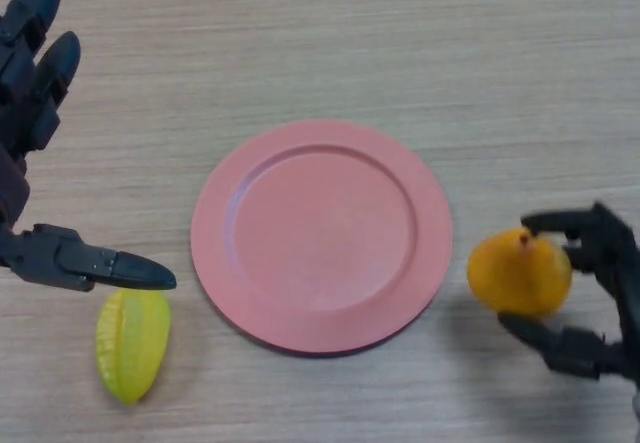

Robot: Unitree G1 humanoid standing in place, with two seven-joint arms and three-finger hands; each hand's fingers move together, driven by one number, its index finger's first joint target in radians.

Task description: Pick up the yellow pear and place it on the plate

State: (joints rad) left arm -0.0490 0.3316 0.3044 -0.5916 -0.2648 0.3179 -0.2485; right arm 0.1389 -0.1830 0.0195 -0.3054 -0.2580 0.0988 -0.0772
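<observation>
We've got our right hand [590, 288] wrapped round the yellow pear [520, 271] over on the right, just beside the pink plate [215, 233] but not on it. Fingers curl over the far side of the fruit, thumb tucks under the near side, so it's a pinch across a round, smooth body. We can't tell whether the pear is off the table [320, 43] or resting on it.

Here's the worry as we see it: that grip looks to sit on the right half of the pear only, so if we swing left too briskly the fruit could roll out of the pinch and land short of the rim, or strike the rim and skid. Release too low and tilted, and it may roll right across the plate.

Our left hand [40, 163] sits open on the far left, fingers straight, thumb hanging over the green-yellow starfruit [132, 343]. It holds nothing.
</observation>
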